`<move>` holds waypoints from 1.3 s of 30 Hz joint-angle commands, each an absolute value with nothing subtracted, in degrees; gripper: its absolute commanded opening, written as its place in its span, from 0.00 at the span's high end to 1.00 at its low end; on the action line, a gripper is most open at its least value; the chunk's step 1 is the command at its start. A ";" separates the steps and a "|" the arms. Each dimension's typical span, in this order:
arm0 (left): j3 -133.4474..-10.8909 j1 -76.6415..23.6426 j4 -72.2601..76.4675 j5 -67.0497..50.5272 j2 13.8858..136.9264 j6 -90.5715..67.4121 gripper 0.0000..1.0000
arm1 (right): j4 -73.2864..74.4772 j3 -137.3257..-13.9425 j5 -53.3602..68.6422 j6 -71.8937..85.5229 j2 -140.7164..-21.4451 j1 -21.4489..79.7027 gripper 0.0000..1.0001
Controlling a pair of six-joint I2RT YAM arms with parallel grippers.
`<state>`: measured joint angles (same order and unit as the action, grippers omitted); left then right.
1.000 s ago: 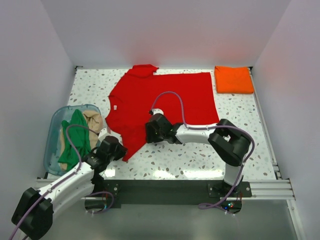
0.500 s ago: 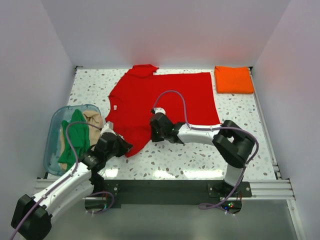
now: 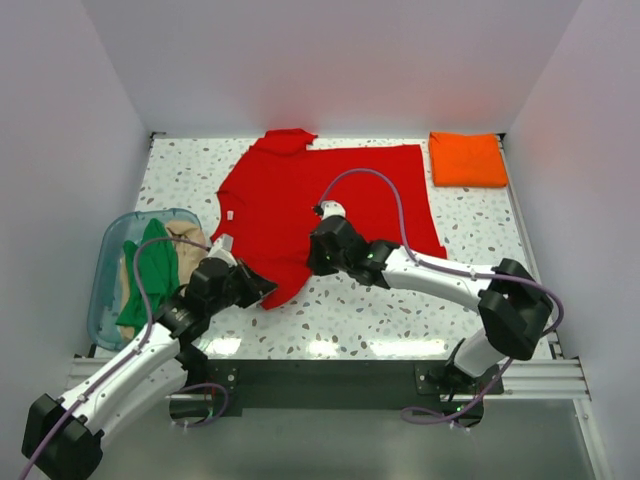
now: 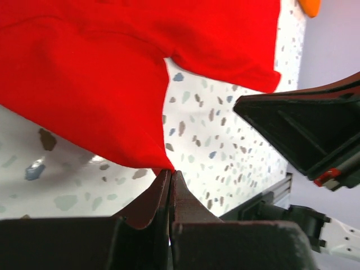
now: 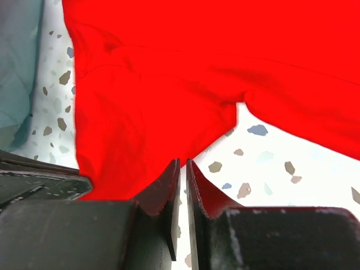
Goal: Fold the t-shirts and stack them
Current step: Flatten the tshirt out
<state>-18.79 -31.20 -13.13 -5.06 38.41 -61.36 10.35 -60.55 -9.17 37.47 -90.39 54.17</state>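
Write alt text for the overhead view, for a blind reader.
The left gripper pinches the near edge of a red t-shirt spread on a table. A folded orange t-shirt lies far right; a tub, left, holds more shirts.

Speckled table (image 3: 500, 240) is carrying a red shirt (image 3: 340, 190) sprawling across the centre, an orange shirt (image 3: 467, 159) sitting folded upper right, a tub (image 3: 103, 290) resting lower left.

red t-shirt (image 3: 300, 190) on speckled table (image 3: 475, 225)
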 commanded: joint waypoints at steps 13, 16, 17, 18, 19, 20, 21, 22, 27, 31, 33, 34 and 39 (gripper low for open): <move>-24.70 -30.50 -8.09 1.22 42.09 -68.73 1.00 | 12.04 -55.81 -10.64 37.53 -85.34 54.40 0.82; -25.14 -28.92 -5.63 1.76 47.18 -68.99 1.00 | 11.08 -55.20 -9.93 37.79 -86.13 54.40 0.81; -25.22 -28.31 -4.75 0.89 48.42 -68.99 1.00 | 10.81 -54.93 -9.50 37.88 -86.22 54.32 0.80; -25.22 -26.47 -2.57 0.36 50.78 -68.56 1.00 | 9.94 -54.67 -9.23 37.97 -86.39 54.40 0.79; -25.31 -25.59 -1.68 0.35 51.76 -68.38 1.00 | 9.67 -54.49 -9.14 37.88 -86.66 54.40 0.78; -25.31 -24.62 -0.97 -1.13 52.81 -68.38 1.00 | 9.41 -54.41 -8.97 37.97 -86.92 54.40 0.78; -25.49 -22.61 1.56 -1.84 54.65 -67.94 1.00 | 8.97 -54.40 -8.53 37.79 -87.10 54.40 0.78; -25.66 -21.63 2.10 -2.45 55.45 -67.68 1.00 | 8.79 -54.32 -8.35 37.71 -87.53 54.32 0.77; -27.59 -17.24 2.90 -3.25 59.49 -65.31 1.00 | 6.95 -54.40 -7.12 37.44 -89.21 54.58 0.76; -27.77 -15.65 3.51 -3.34 61.26 -64.60 1.00 | 5.28 -55.02 -6.42 37.44 -90.88 55.80 0.70; -27.69 -14.94 4.22 -3.78 62.49 -64.42 1.00 | 4.31 -55.89 -6.77 37.53 -92.37 56.69 0.65; -27.51 -14.77 4.57 -3.95 63.01 -64.42 1.00 | 4.22 -56.42 -7.29 37.62 -93.16 57.73 0.63; -27.60 -14.15 5.80 -4.57 65.21 -63.98 1.00 | 1.76 -60.55 -11.86 36.39 -98.42 61.78 0.53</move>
